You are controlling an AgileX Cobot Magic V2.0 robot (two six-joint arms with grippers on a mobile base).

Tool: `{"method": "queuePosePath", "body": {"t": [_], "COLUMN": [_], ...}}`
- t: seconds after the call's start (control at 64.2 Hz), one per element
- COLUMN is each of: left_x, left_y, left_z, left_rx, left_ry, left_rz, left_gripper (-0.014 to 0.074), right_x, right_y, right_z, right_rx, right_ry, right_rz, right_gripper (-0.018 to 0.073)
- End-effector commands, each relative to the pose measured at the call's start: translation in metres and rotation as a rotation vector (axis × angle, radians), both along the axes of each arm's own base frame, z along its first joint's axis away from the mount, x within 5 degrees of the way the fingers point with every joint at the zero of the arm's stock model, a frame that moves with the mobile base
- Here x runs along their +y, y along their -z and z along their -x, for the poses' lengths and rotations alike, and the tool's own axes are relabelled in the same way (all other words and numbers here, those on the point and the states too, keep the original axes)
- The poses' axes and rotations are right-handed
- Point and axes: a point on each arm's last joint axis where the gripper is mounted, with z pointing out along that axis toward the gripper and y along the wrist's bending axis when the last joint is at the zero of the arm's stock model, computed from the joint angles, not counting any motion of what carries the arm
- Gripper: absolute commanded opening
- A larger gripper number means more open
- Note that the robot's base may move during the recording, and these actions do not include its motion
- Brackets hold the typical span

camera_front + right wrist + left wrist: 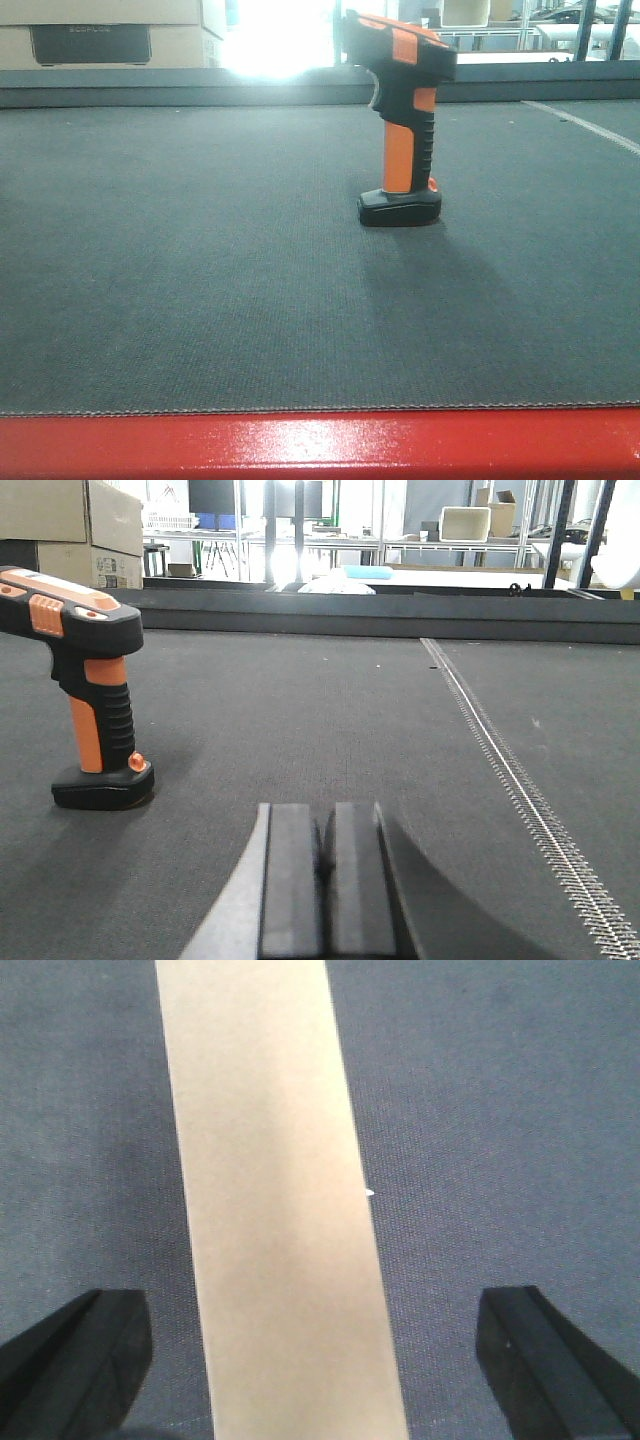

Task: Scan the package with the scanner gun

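Left gripper [312,1310] is released: its jaws are spread wide, one on each side of the package [270,1160]. Tabletop [500,1080] is visible between each finger and the cardboard, so no contact is made. The wrist points straight down at the box, whose narrow tan face runs up the middle of the view. This straddling pose suits a squeeze across the narrow dimension, which is judged the likely grasp. A small white speck on the box's right edge may be the label; this cannot be confirmed.

Right gripper [322,825] is clenched on nothing, fingers pressed together. It sits low over the tabletop, level and facing forward. The scanner gun [98,700] stands upright on its flat black foot, ahead and to the left in the right wrist view, well apart from this gripper. Upright placement leaves the ribbed handle free for a side approach. The right jaws must open first.
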Motion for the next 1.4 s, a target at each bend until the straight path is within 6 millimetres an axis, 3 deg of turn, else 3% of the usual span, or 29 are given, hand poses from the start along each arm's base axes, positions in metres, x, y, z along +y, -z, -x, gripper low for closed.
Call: {"method": "queuePosePath", "body": {"t": [0.0, 0.187, 0.561, 0.717, 0.904, 1.138, 1.387], "left_x": [0.003, 0.007, 0.011, 0.013, 0.013, 0.007, -0.009], "left_y": [0.005, 0.022, 0.039, 0.039, 0.039, 0.038, 0.007], "left_z": [-0.007, -0.017, -0.024, -0.023, -0.023, -0.021, -0.011], "left_rx": [-0.007, 0.035, 0.080, 0.088, 0.092, 0.105, -0.014], "left_ry": [-0.007, -0.008, -0.008, -0.008, -0.007, -0.002, -0.044], "left_rz": [0.006, 0.019, 0.017, -0.005, -0.004, 0.051, 0.196], "left_gripper": [0.0558, 0.0558, 0.0523, 0.0342, -0.0108, -0.0111, -0.0111], "right_x": [0.000, 0.000, 0.000, 0.000, 0.000, 0.000, 0.000], "right_y": [-0.002, -0.002, -0.002, -0.002, -0.002, -0.002, -0.002], "right_z": [0.000, 0.000, 0.000, 0.000, 0.000, 0.000, 0.000], "right_rx": [-0.024, -0.024, -0.024, -0.024, -0.024, -0.024, -0.024], "right_ry": [0.006, 0.006, 0.006, 0.006, 0.006, 0.006, 0.006], "right_rz": [0.001, 0.001, 0.001, 0.001, 0.001, 0.001, 0.001], "right_gripper": [-0.0160, -0.0160, -0.0160, -0.0160, -0.0160, -0.0160, -0.0160]}}
